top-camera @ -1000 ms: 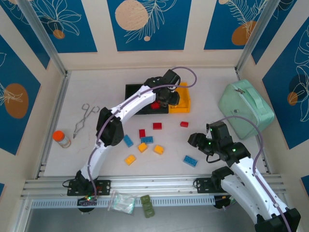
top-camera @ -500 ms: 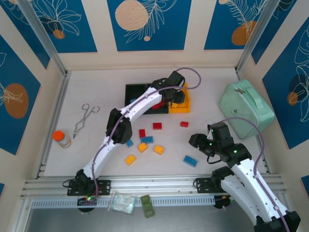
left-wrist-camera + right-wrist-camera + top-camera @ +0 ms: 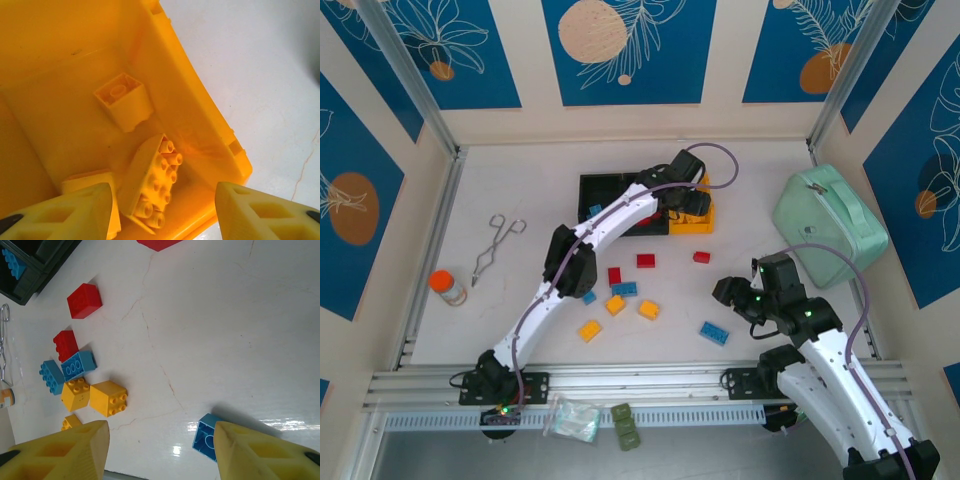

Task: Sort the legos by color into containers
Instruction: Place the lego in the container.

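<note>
While the left gripper (image 3: 686,206) hangs over the yellow bin (image 3: 706,224) at upper centre of the overhead view, I count nine legos (image 3: 625,289) loose on the white table (image 3: 790,170) below the containers (image 3: 592,183): three red, three blue, three yellow. Something red and a bit of blue show in the black bins, so I judge the sort partly done, with these nine to go. The right gripper (image 3: 728,291) hovers right of centre, near a blue brick (image 3: 714,333). A mint-green case (image 3: 828,225) sits at right, metal tongs (image 3: 497,245) and an orange-capped bottle (image 3: 447,287) at left, olive-green blocks (image 3: 625,425) at the bottom edge. Cream walls with blue leaf-print panels box the table in

On the left wrist view, my left gripper (image 3: 162,212) has its jaws moderately apart and holds nothing. Below them the yellow bin (image 3: 165,60) has three yellow bricks on its floor: one hollow-side up at centre, one tilted at lower centre, and a third half hidden at lower left

On the right wrist view, the right gripper (image 3: 160,450) is part open and empty, with the blue brick (image 3: 206,440) just inside the lower-right finger. Red, blue and yellow bricks cluster at left, and a black bin (image 3: 45,262) in the upper-left corner holds a blue one. The table (image 3: 225,315) is glossy with hairline cracks
</note>
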Robot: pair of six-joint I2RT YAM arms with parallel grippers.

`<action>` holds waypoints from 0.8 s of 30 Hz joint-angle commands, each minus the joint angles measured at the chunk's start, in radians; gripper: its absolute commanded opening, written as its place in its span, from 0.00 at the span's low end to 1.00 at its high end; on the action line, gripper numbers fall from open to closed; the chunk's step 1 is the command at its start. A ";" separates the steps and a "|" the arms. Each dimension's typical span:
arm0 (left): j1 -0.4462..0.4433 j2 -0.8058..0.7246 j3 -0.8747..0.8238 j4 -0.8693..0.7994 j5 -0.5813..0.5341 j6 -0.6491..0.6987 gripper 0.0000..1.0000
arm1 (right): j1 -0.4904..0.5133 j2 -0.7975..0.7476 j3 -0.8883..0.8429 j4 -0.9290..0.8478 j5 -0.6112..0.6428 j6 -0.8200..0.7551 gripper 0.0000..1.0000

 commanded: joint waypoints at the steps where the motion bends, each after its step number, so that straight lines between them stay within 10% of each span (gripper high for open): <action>1: -0.012 -0.068 0.020 -0.029 0.002 0.019 0.56 | -0.005 0.002 -0.002 -0.009 -0.027 -0.009 0.57; 24: -0.022 -0.981 -1.235 0.344 0.121 -0.037 0.67 | 0.098 0.391 0.182 0.101 0.229 -0.081 0.71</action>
